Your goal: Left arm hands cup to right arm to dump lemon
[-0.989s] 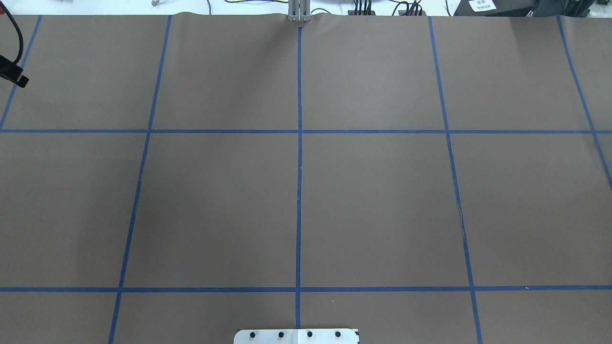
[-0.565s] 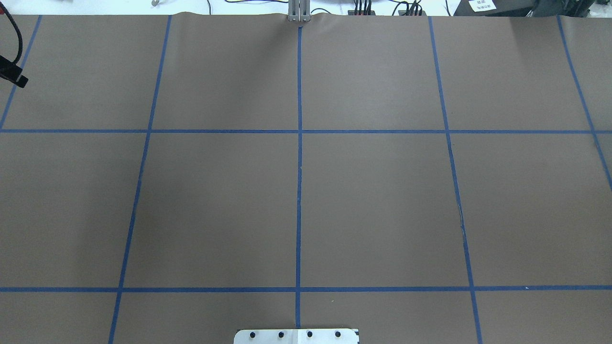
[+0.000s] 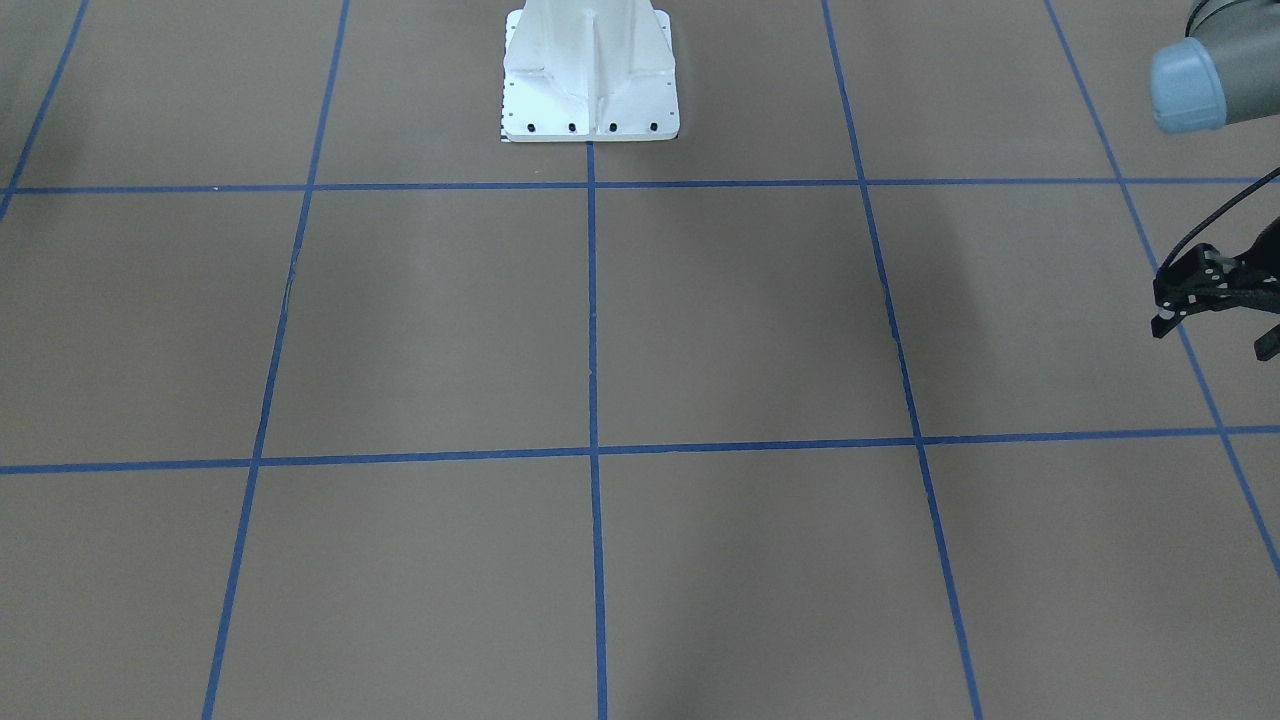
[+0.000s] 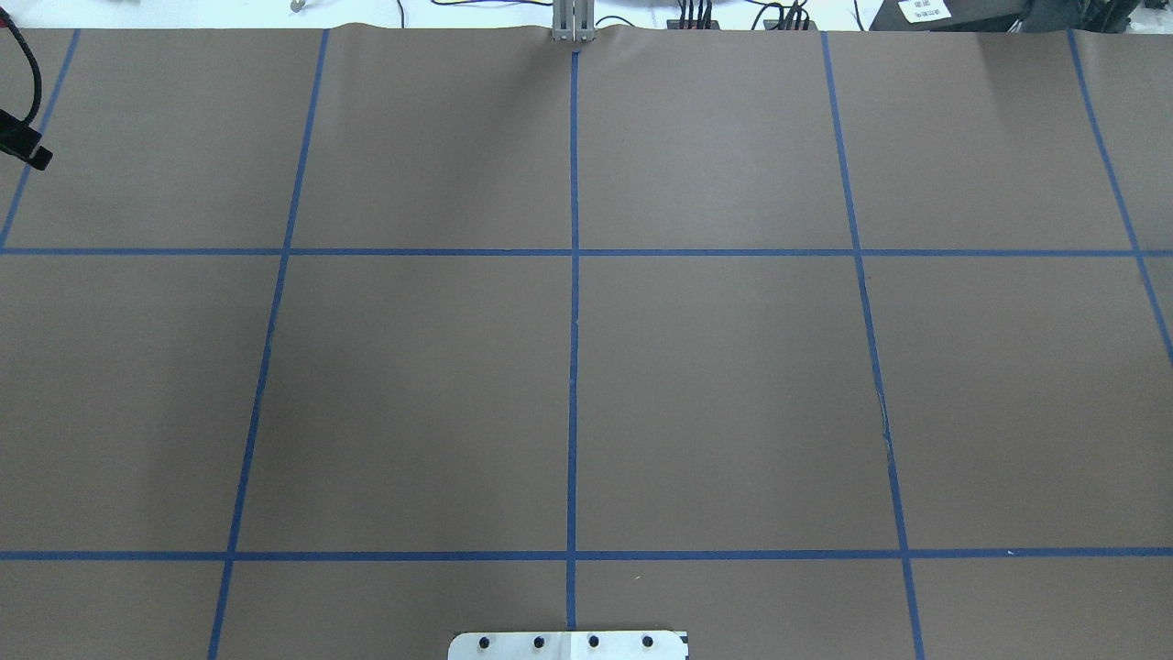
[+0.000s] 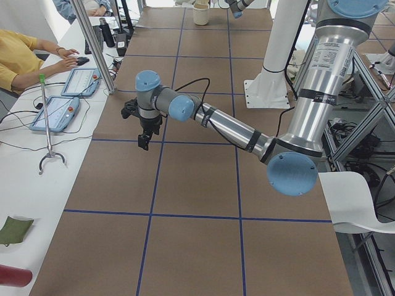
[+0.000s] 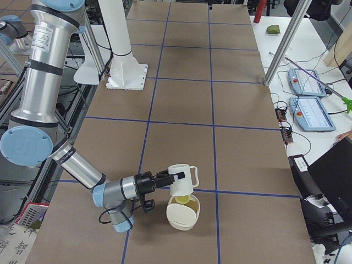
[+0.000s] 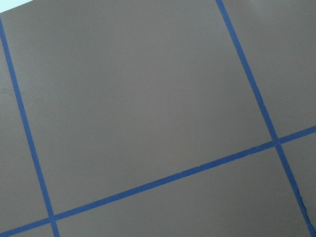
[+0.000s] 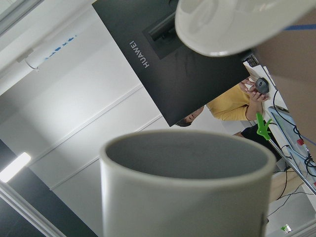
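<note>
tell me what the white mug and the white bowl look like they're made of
Mug: probably glazed ceramic, given the thick wall, smooth white outside and matte grey inside seen in the right wrist view. Bowl: ceramic or possibly melamine, with a smooth glossy white surface and a thick rim. Looks alone cannot settle it.

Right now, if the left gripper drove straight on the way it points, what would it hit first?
The brown table cover. The left gripper points down at it, and its wrist view shows only bare cover and blue tape lines ahead. How high it hangs above the cover is unclear.
</note>
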Available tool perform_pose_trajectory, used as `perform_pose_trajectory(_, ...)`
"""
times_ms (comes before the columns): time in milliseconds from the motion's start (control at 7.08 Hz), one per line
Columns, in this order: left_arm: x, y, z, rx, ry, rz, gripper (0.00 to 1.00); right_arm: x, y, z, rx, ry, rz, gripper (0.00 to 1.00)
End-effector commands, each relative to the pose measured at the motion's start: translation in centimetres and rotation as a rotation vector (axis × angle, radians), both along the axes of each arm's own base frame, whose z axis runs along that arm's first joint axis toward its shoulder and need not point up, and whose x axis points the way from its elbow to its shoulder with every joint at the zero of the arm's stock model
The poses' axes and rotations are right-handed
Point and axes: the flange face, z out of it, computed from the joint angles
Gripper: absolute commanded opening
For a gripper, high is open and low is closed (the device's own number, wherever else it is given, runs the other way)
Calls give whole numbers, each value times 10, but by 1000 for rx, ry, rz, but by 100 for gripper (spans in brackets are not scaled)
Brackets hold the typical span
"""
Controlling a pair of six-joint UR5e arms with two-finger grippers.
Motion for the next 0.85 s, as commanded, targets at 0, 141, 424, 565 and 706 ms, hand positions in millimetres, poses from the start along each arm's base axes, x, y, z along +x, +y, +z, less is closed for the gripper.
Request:
perform_pose_trajectory(0,0,0,0,-1,0,-1,100,-1,-1,0,2,4,0,0)
perform_pose_trajectory(141,0,0,1,-3,-1,-1,100,-2,-1,0,2,28,-7,6)
perform_pose_trajectory(424,0,0,3,-6,-1,-1,100,-17,2,-4,61,265,-91,5)
perform_pose_trajectory(565,0,0,3,-6,-1,-1,100,-24,2,-7,100,404,-115,3)
perform_pose_trajectory(706,0,0,3,-6,-1,-1,100,-25,7,-7,135,534,-99,2)
